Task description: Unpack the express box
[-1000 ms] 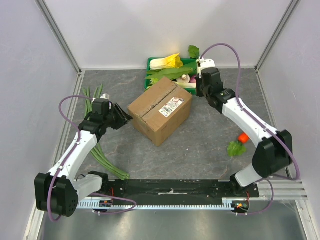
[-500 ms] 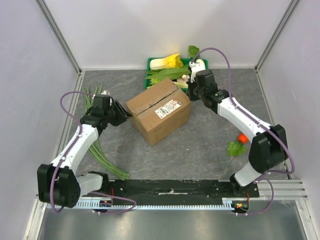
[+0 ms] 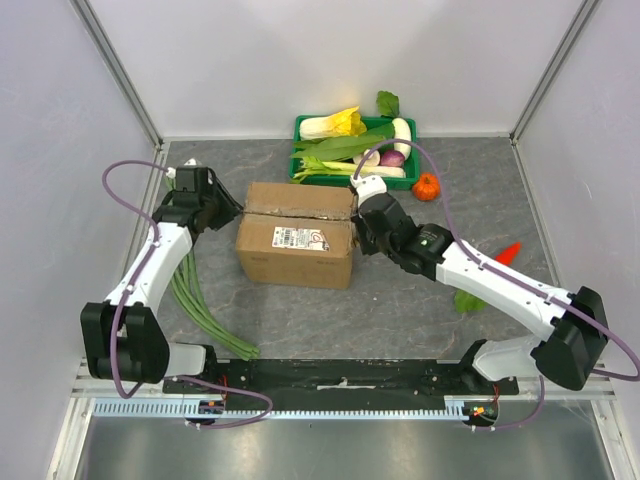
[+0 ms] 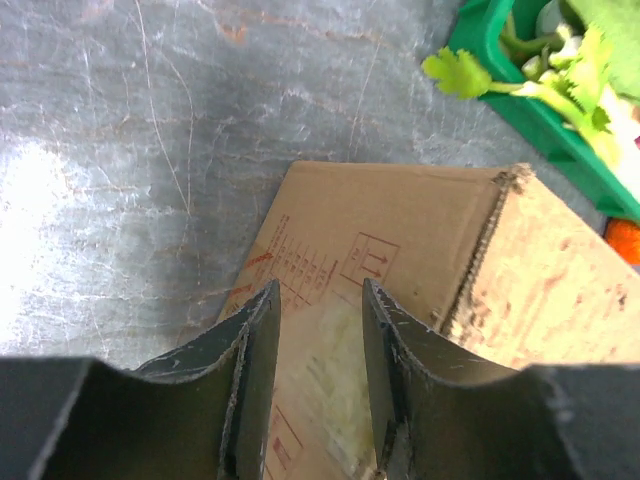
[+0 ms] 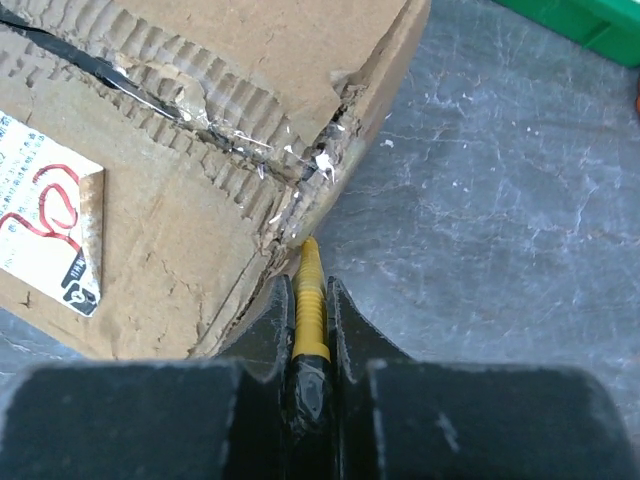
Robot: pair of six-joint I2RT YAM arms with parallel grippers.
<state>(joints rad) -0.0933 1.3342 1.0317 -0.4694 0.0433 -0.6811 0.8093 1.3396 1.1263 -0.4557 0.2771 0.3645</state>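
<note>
The express box (image 3: pixel 290 200) lies flat mid-table (image 3: pixel 400 330), flaps down along a torn centre seam, white label (image 3: pixel 300 237) uppermost. There is bare surface in front of it; its rear edge is close to the green tray (image 3: pixel 298 122) of vegetables.

Left gripper (image 4: pixel 320 290): jaws partly apart at the carton's left end, nothing between them; contact with the cardboard cannot be confirmed.

Right gripper (image 5: pixel 308 284): clamped on a yellow tool (image 5: pixel 309 305), its tip at the torn right-hand corner edge.

Long green stalks (image 3: pixel 195 290) lie under the left arm. A small orange round vegetable (image 3: pixel 426 187), a carrot (image 3: pixel 506 252) and a leaf (image 3: pixel 467 300) lie around the right arm.
</note>
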